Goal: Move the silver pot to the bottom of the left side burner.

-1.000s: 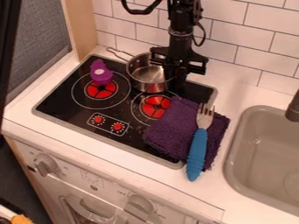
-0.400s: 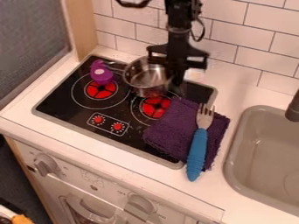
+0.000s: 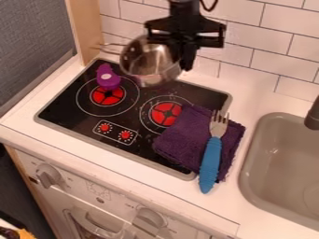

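The black gripper (image 3: 185, 64) is up in the air, over the back of the black stove top (image 3: 68, 109). Its fingers (image 3: 188, 55) pinch the right side of the silver pot (image 3: 148, 63). The pot is off the stove top and tipped, so its inside shows, and its handle (image 3: 111, 48) points left. A purple toy (image 3: 108, 79) sits on the back part of the left burner (image 3: 107, 97). A blue-handled fork (image 3: 211, 161) lies on a purple cloth (image 3: 181, 140), which is partly on the stove top and partly on the white worktop (image 3: 112, 162).
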Robot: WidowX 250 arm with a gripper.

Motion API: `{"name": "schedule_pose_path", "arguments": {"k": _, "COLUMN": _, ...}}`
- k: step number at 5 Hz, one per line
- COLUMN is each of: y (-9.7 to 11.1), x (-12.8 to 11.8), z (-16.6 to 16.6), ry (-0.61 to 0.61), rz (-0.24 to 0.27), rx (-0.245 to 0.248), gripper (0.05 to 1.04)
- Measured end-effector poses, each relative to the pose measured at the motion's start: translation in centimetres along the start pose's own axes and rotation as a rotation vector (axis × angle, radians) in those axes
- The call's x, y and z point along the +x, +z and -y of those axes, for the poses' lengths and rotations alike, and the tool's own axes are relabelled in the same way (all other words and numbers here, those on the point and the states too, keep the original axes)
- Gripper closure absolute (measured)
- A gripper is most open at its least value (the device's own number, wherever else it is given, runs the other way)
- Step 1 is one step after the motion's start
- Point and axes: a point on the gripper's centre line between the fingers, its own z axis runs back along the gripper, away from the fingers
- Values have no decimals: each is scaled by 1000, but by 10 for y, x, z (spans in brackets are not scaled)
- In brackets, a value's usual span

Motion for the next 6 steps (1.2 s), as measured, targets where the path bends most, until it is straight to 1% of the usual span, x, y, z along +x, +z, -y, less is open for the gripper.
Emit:
{"name": "schedule_pose_path", "arguments": {"k": 1, "y": 4, "x": -29, "z": -35, "ry": -41, "rz": -57, "rx": 9, "gripper": 1006}}
{"name": "schedule_pose_path", "arguments": {"k": 2, "y": -5, "x": -44, "z": -79, "ry": -43, "rz": -114, "rx": 36, "gripper": 1006}}
{"name": "schedule_pose_path", "arguments": {"k": 3, "y": -17, "x": -52, "z": -98, "ry": -80, "rz": -143, "rx": 57, "gripper": 1006}}
{"name": "schedule_pose_path", "arguments": {"k": 4, "y": -25, "x": -62, "z": -102, "ry": -90, "rz": -165, "rx": 72, "gripper": 1006}}
{"name": "schedule_pose_path", "arguments": {"k": 5, "y": -36, "x": -71, "z": -103, "ry": -112, "rz": -194, "rx": 66, "gripper": 1006}}
{"name": "schedule_pose_path", "arguments": {"k": 6, "y": -51, "x": -74, "z": -115, "ry": -116, "rz": -214, "rx": 52, "gripper": 1006}}
